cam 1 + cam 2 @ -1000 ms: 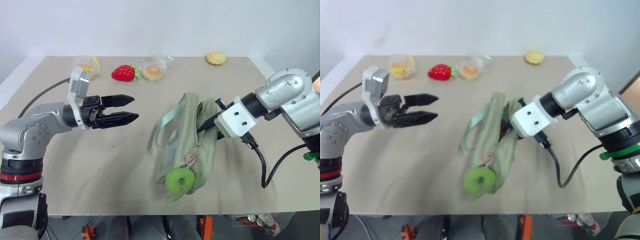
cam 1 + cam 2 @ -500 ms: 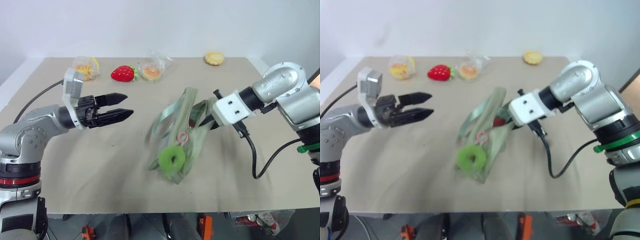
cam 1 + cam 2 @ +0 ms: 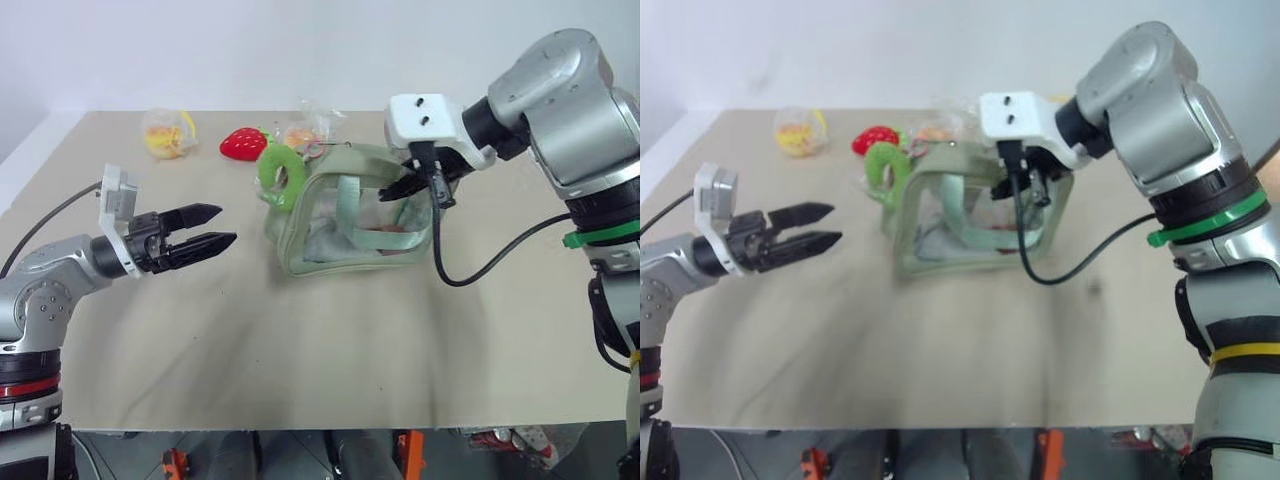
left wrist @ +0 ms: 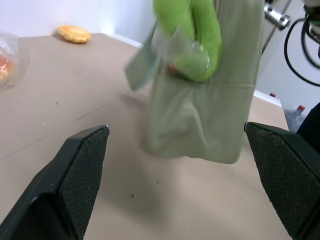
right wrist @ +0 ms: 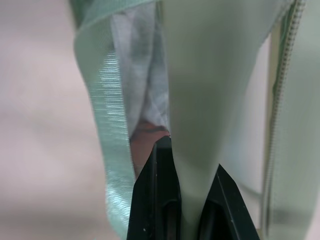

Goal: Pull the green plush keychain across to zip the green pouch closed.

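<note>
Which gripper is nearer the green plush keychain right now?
Left. The open left gripper hovers beside the green plush keychain, short of it. The right gripper is shut on the green pouch at the far end from the keychain.

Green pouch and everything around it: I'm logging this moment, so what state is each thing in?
green pouch: stood upright, pinched at its right end.
green plush keychain: hanging at the pouch's left end, ungrasped.
right gripper: shut on the pouch fabric.
left gripper: open, empty, apart from the pouch.
red plush strawberry: lying on the table.
</note>
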Robot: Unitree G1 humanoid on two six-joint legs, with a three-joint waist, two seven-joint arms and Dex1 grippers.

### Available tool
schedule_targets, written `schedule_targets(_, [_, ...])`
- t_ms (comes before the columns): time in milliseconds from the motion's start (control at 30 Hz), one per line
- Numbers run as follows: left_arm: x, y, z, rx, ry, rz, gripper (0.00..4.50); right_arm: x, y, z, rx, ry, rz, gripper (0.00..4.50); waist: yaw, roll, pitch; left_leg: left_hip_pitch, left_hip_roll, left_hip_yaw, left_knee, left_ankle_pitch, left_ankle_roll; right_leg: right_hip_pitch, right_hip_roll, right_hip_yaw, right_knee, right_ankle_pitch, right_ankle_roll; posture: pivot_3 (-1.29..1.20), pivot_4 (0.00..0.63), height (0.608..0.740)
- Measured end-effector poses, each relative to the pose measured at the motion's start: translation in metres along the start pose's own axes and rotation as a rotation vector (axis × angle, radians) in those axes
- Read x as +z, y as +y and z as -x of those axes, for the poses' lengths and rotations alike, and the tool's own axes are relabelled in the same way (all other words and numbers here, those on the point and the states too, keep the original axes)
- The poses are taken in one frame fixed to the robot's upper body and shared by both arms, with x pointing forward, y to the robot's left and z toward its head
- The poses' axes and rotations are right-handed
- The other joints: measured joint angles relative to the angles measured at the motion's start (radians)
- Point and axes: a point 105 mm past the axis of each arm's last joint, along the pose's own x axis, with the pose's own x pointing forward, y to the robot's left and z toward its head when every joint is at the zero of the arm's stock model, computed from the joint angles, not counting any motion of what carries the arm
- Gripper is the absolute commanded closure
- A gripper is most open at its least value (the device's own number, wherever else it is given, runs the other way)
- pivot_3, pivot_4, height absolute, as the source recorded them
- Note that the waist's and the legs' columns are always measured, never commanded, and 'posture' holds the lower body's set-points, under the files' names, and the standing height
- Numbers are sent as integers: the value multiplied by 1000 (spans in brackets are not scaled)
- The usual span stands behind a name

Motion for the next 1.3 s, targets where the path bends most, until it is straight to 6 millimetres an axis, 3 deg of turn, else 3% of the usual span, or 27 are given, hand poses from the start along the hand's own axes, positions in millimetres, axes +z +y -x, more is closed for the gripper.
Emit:
schedule_targets(100, [2, -3, -1, -11, -3, -13, 0, 9, 2, -10, 33, 5, -95, 4457, -1, 0, 0, 0, 0, 0, 0, 0, 0, 0, 0, 0, 0, 0, 0, 0, 150, 740])
schedule_targets(233, [4, -7, 0, -13, -1, -28, 0, 5, 6, -18, 59, 29, -196, 4457, 0, 0, 0, 0, 0, -1, 0, 0, 0, 0, 0, -1, 0, 0, 0, 0, 150, 740])
schedule_targets(467, [10, -3, 33, 94, 59, -83, 0, 2, 8, -26, 86, 55, -303, 4457, -4, 0, 0, 1, 1, -1, 0, 0, 0, 0, 0, -2, 0, -2, 0, 0, 150, 740])
schedule_targets(633, [-9, -14, 51, 80, 164, -83, 0, 12, 10, -40, 130, 22, -356, 4457, -8, 0, 0, 2, 3, 1, 1, 0, 0, 0, 0, -3, 0, -2, -4, 0, 150, 740])
schedule_targets(800, [-4, -15, 50, 84, 153, -109, 0, 31, 8, -57, 155, -62, -394, 4457, -8, -1, -1, 1, 4, 0, 1, 0, -1, 0, 1, -5, 0, -1, -5, 0, 150, 740])
schedule_targets(967, [2, -20, 46, 57, 131, -121, 0, 31, 9, -62, 160, -90, -438, 4457, -7, -2, -1, 1, 4, 0, 1, 0, -1, 0, 0, -6, 0, -1, -2, 0, 150, 740])
schedule_targets(1133, [35, -38, 29, -51, 33, -195, 0, 31, 15, -68, 182, -111, -447, 4457, -3, -2, -1, 0, 4, -2, 1, 0, -1, 1, 0, -7, 0, -1, -1, 0, 150, 740])
schedule_targets(1300, [46, -49, 22, -109, 3, -212, 0, 32, 17, -71, 182, -116, -443, 4457, -4, -2, -1, 1, 4, -3, 1, 0, -1, 1, 1, -8, 0, -1, -1, 0, 150, 740])
